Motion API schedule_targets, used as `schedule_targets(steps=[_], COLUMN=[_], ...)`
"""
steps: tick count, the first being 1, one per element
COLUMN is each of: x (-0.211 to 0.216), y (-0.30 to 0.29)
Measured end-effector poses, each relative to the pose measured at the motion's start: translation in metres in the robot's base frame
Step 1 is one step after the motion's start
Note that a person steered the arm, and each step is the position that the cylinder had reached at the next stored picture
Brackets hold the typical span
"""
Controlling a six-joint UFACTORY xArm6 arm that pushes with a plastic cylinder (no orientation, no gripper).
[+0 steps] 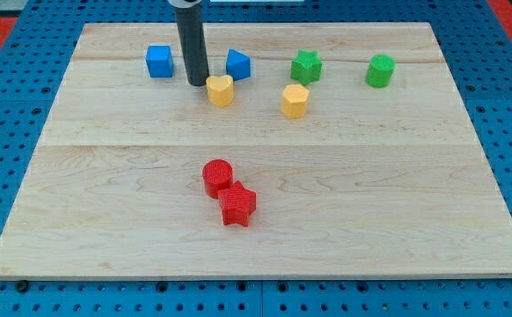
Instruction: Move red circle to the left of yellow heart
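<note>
The red circle (216,176) lies low in the middle of the board, touching a red star (237,205) just below and to its right. The yellow heart (221,90) sits near the view's top, left of centre. My tip (197,84) is just left of the yellow heart, close to it or touching it, and far above the red circle. The rod rises straight up out of the view's top.
A blue cube (159,62) is left of the rod and a blue block (237,64) right of it. A yellow hexagon (295,100), a green star (306,66) and a green cylinder (380,70) sit to the upper right. The wooden board (106,220) lies on a blue perforated table.
</note>
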State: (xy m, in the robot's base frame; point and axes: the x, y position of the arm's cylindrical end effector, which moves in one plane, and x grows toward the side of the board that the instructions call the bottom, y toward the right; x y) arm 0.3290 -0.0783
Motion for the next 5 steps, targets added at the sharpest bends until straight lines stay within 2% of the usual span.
schedule_targets(steps=[1, 2, 3, 5], x=[0.012, 0.005, 0.007, 0.06], y=[0.012, 0.012, -0.004, -0.069])
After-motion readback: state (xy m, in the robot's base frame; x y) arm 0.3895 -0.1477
